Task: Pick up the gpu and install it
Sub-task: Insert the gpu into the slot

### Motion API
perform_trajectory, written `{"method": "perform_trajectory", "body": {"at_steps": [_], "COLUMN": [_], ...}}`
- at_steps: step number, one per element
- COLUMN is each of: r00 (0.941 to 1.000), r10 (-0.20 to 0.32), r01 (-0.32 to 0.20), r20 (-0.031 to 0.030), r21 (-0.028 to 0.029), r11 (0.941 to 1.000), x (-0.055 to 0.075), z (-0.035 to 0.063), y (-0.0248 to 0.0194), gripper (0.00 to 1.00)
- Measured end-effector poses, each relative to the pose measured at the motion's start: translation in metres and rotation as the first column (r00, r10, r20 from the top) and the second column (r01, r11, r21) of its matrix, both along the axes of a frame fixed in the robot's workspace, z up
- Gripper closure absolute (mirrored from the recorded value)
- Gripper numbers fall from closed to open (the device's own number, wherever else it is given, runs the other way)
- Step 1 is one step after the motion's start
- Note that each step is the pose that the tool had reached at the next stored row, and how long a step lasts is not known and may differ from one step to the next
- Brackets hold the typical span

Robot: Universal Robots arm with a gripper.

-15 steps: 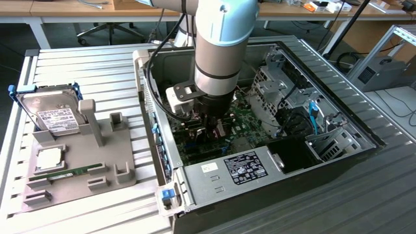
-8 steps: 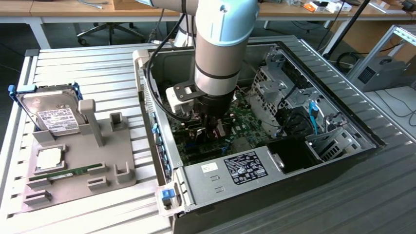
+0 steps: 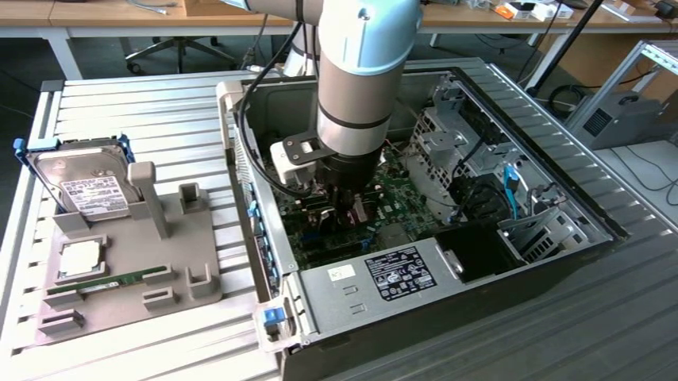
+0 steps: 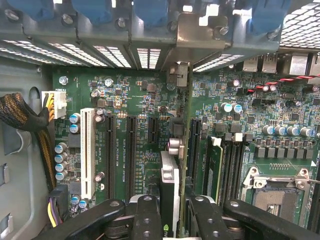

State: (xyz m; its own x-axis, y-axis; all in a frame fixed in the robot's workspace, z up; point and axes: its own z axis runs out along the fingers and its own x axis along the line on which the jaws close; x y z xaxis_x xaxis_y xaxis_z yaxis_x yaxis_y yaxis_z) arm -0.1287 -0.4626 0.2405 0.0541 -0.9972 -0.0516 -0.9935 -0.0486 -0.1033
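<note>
Black against green: grips the gpu [image 4: 170,185] edge-on in the half-closed hand [image 4: 175,215], close over the slots [image 4: 131,150] of the motherboard [image 4: 125,95] inside the computer case [image 3: 529,103]; looks mid-install, calls for squaring it to a slot before pressing.

A hard drive [image 3: 90,189] stands in the grey holder [image 3: 182,255] beside the open computer case [image 3: 445,333] — green motherboard [image 4: 140,100] inside.

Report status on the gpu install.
Tool shut on gpu. It's inside PC case, edge-on at motherboard slots. Cable bundle off to one side, apart.
</note>
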Motion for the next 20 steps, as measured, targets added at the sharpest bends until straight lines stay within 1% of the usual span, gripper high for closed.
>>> {"method": "perform_trajectory", "body": {"at_steps": [5, 7, 11, 16, 17, 20], "r00": [1.0000, 1.0000, 1.0000, 1.0000, 1.0000, 1.0000], "r10": [0.000, 0.000, 0.000, 0.000, 0.000, 0.000], "r01": [0.000, 0.000, 0.000, 0.000, 0.000, 0.000], "r20": [0.0002, 0.0012, 0.0005, 0.0004, 0.0002, 0.0003], "r21": [0.0000, 0.0014, 0.0002, 0.0001, -0.0009, -0.0005], "r11": [1.0000, 1.0000, 1.0000, 1.0000, 1.0000, 1.0000], "x": [-0.0001, 0.0000, -0.0001, -0.0001, -0.0001, -0.0001], "z": [0.0000, 0.0018, 0.0033, 0.0034, 0.0062, 0.0061], "y": [0.0000, 0.0002, 0.0000, 0.0000, 0.0000, 0.0000], "gripper": [0.73, 0.73, 0.73, 0.73, 0.73, 0.73]}}
